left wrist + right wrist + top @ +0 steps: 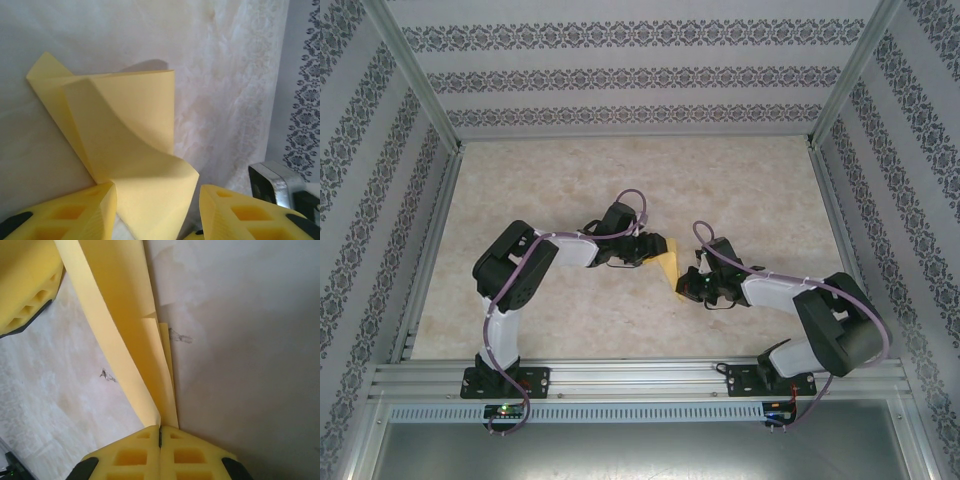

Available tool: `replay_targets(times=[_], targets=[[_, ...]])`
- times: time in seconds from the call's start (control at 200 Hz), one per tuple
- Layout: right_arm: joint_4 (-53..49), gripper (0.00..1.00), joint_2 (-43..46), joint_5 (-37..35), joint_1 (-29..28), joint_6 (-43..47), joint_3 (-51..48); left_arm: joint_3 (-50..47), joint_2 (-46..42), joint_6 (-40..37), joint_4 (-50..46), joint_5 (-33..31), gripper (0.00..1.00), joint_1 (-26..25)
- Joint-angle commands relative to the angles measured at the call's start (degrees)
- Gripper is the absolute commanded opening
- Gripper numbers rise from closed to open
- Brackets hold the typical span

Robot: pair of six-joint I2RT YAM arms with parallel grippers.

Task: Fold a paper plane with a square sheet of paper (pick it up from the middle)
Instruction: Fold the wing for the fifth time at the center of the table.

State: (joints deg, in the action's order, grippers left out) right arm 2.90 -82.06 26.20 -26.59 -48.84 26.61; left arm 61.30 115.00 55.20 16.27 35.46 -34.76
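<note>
The square sheet of paper (666, 266) is yellow-orange and lies partly folded between my two grippers at the middle of the table. In the left wrist view the paper (125, 125) has stacked layers and a curled flap, not a narrow dart shape. That flap runs down between the spread yellow fingers (75, 215) of my left gripper (157, 192), which is open. My right gripper (160, 429) is shut on the lower edge of the paper (130, 315), its fingers pressed together with the layers rising from between them. Seen from above, the left gripper (653, 250) and right gripper (688, 284) sit close together.
The beige tabletop (620, 180) stretches behind the arms. Patterned walls (620, 80) enclose the back and both sides. An aluminium rail (640, 378) carries the arm bases at the near edge. A left-gripper finger (27, 285) hangs close at the top left of the right wrist view.
</note>
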Motion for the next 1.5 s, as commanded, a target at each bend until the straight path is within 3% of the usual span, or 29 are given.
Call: replay_targets(times=[0.0,0.08,0.29,0.744,1.284,1.494], targets=[[0.49,0.0,-1.9,1.71,0.48,-1.45,-0.95,1.69,2.42,-1.59,3.63,5.02,0.5,-1.08],[0.9,0.0,-2.13,1.88,0.49,-1.56,-1.06,3.06,2.53,-1.61,1.0,3.49,0.51,-1.21],[1.01,0.0,-2.44,1.57,0.75,-1.59,-1.24,3.04,4.0,0.81,7.1,6.1,0.52,-1.69],[1.41,0.0,-2.96,1.84,1.35,-1.78,-1.73,4.18,4.62,1.39,9.7,7.26,0.52,-2.46],[2.06,0.0,-0.24,2.41,1.52,-4.48,-2.17,9.54,9.09,-0.76,-10.83,0.06,0.5,-2.42],[-0.55,0.05,1.18,0.48,1.63,-5.13,-2.08,11.33,9.98,-1.5,-16.76,-1.64,0.49,-2.51]])
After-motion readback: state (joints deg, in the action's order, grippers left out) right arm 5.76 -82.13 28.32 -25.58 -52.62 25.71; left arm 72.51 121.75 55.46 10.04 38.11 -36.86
